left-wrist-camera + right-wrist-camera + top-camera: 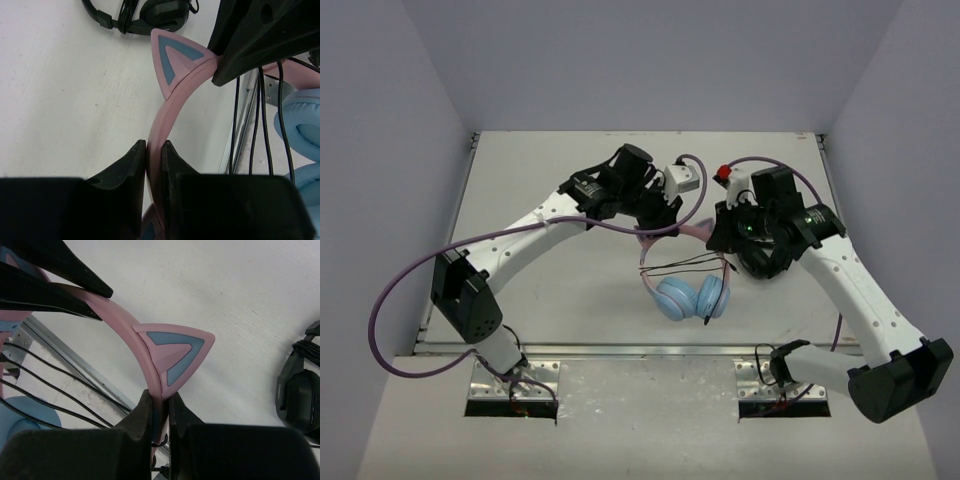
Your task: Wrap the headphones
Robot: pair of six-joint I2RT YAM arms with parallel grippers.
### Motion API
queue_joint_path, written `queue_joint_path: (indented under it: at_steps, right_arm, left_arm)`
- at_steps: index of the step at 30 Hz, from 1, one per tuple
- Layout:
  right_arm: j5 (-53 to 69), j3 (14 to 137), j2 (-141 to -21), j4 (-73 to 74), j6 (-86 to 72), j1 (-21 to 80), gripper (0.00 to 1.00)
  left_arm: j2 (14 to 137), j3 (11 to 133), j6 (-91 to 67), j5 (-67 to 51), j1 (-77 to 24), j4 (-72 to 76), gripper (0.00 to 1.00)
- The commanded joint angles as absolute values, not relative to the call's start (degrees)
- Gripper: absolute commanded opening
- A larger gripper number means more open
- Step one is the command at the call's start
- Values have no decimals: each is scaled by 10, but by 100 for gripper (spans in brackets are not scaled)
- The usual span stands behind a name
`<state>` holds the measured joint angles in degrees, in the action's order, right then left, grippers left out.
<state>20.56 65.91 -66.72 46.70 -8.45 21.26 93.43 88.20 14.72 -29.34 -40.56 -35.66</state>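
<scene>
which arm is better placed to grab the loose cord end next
Right, probably: the loose cord end dangles on its side of the ear cups, and the left gripper pins the pink headband.

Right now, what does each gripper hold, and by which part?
Left gripper and right gripper clamp the headphones by the pink headband, the right beside a cat ear.

Pale lavender-grey walls are closing in on three sides: the back wall (650, 60) is standing plain and flat, while the left wall (375, 150) and the right wall (915, 120) are slanting in toward it. The white table (550, 310) is filling the middle, its surface showing a fine ribbed grain up close. A metal rail (620, 349) is running along its near edge, with a grey ledge (650, 430) sitting in front. Light is falling evenly, throwing only soft shadows.
</scene>
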Motion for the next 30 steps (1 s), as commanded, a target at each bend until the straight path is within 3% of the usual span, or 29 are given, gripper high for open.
queue_joint_path:
  at_steps: [1,7,8,13,14,17,20,21,30]
  right_arm:
    - [192,676,-665,441,-85,219,1]
    - [171,688,-669,432,-87,220,1]
    - [167,690,-666,427,-87,219,1]
    - [151,694,-664,415,-89,219,1]
    - [150,693,-665,413,-89,219,1]
    - [150,699,-673,418,-89,219,1]
    - [144,702,-684,415,-86,218,1]
    - [141,705,-687,414,-84,218,1]
    - [124,786,-795,380,-54,169,1]
  left_arm:
    - [926,917,127,-304,-408,-315,2]
    - [926,914,116,-294,-408,-307,8]
    - [926,912,108,-285,-408,-305,17]
    - [913,897,79,-240,-408,-267,35]
    - [910,893,56,-223,-407,-258,43]
    - [919,921,13,-146,-405,-259,55]
    - [953,1003,-8,-119,-403,-308,60]
    - [959,1025,-17,-111,-402,-320,97]
    - [930,1194,-191,76,-381,-424,100]
